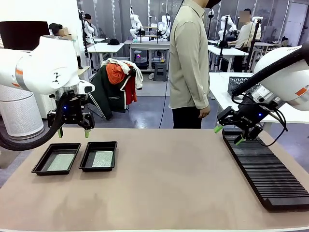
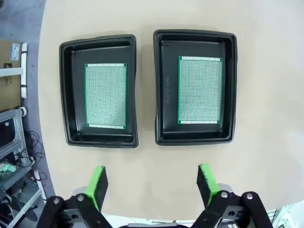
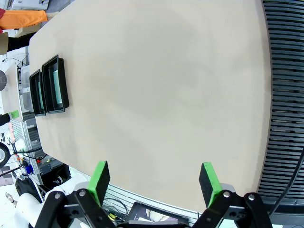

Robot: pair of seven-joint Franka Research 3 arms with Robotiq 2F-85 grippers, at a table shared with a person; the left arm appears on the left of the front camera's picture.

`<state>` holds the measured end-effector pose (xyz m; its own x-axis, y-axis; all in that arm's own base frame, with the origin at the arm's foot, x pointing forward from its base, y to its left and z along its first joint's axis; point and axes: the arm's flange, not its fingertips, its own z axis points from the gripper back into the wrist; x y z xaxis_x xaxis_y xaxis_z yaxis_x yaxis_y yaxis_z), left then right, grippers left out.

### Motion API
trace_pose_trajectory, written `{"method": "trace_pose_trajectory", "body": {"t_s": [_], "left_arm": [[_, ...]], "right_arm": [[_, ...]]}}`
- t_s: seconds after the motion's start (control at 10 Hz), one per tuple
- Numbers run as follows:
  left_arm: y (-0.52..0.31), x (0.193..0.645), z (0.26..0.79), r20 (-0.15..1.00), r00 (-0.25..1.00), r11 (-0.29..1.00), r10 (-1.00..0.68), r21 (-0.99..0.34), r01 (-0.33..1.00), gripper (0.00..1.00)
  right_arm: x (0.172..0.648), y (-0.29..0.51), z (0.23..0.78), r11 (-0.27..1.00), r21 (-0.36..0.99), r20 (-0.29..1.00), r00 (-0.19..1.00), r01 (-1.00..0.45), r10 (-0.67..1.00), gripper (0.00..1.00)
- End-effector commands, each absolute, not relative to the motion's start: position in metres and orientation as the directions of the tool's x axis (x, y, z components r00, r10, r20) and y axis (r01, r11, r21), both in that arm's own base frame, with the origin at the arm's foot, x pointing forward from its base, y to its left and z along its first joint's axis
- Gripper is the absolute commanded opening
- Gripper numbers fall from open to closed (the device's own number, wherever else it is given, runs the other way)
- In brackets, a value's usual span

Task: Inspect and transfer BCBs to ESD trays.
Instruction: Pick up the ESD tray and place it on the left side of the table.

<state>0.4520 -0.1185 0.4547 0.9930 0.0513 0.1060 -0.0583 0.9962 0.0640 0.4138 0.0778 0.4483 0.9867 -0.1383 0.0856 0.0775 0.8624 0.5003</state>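
BCBs: one board (image 2: 106, 96) lies flat in the left ESD tray (image 2: 66, 95), another (image 2: 200, 90) in the tray beside it (image 2: 230, 90), each off-centre, close to its tray's right wall.
Trays: side by side on the desk (image 1: 164, 183), at its left.
Left pincer (image 2: 152, 183): wide open, empty, above the trays.
Right pincer (image 1: 227, 134): wide open, empty, over the desk beside the slotted rack (image 1: 270, 174), probably ready for picking.
Person (image 1: 189, 63): stands at the far side.
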Motion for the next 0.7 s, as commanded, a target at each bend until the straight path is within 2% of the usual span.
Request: {"method": "trace_pose_trajectory", "body": {"t_s": [0.0,0.6], "left_arm": [[-0.1188,0.4518,0.4521,0.145,0.988,0.997,0.047,0.051,-0.055,1.0],[-0.1188,0.4518,0.4521,0.145,0.988,0.997,0.047,0.051,-0.055,1.0]], "right_arm": [[0.4125,0.0787,0.4498,0.864,0.493,0.074,0.985,0.1,-0.156,1.0],[0.4125,0.0787,0.4498,0.864,0.493,0.074,0.985,0.1,-0.156,1.0]]}}
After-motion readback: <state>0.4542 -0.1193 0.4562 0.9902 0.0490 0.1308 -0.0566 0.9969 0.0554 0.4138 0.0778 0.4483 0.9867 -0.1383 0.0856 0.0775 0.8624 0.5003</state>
